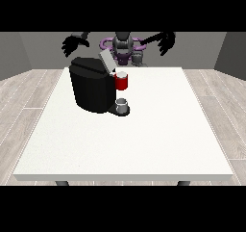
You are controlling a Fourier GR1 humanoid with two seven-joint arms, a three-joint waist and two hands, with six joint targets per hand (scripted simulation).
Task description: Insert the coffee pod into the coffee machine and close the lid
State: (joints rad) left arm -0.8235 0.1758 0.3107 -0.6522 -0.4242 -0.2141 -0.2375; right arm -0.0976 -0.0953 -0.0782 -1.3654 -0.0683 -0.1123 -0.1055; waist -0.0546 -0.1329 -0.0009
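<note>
A large white counter (144, 144) carries a bulky black coffee machine (93, 89) towards its far left, with its pale grey lid (106, 60) tilted up and open. A red thing at the machine (122, 82) sits at its front under the lid, and a small grey thing (123, 104) rests on the machine's base just below; I cannot tell whether that is the pod, and no pod shows plainly elsewhere.

Both black hands are raised behind the counter, well apart from the machine. The hand at the view's left (73, 44) and the hand at the view's right (166, 42) each show spread fingers holding nothing.

By my reading, the task stands at the start. The next move calls for locating the pod and lowering a hand to it.
</note>
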